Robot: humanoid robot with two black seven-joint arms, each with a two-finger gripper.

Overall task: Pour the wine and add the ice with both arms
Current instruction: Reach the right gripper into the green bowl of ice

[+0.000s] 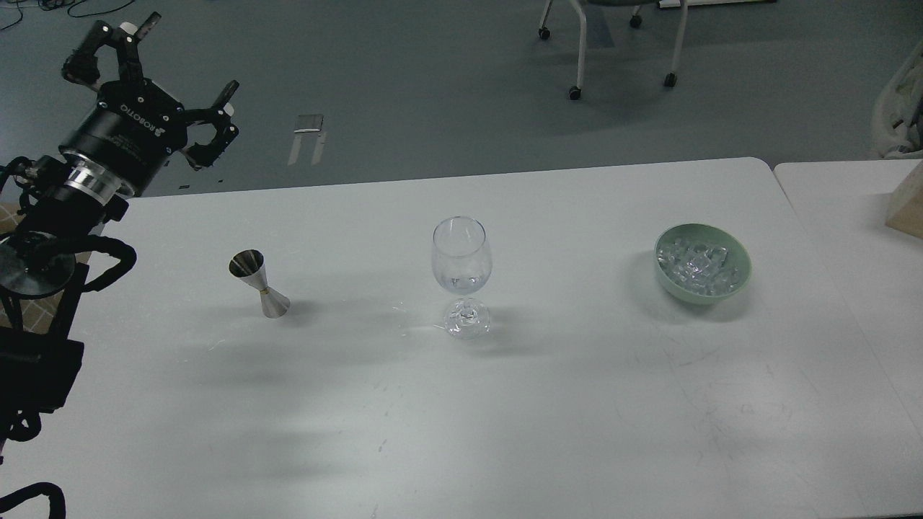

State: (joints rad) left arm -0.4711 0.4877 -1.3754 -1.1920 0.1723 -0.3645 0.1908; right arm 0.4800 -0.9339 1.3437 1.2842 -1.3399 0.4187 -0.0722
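A clear wine glass (461,267) stands upright at the middle of the white table (505,418), with a little clear wine (461,282) at the bottom of its bowl. A steel jigger (259,284) stands to its left. A green bowl (703,262) at the right holds several clear ice cubes (698,261). My left gripper (155,68) is open and empty, raised above the table's far left corner, well apart from the jigger. My right arm is out of view.
A second white table (851,216) adjoins at the right, with a tan box (907,209) on it at the frame edge. A wheeled chair (613,43) stands on the grey floor beyond the table.
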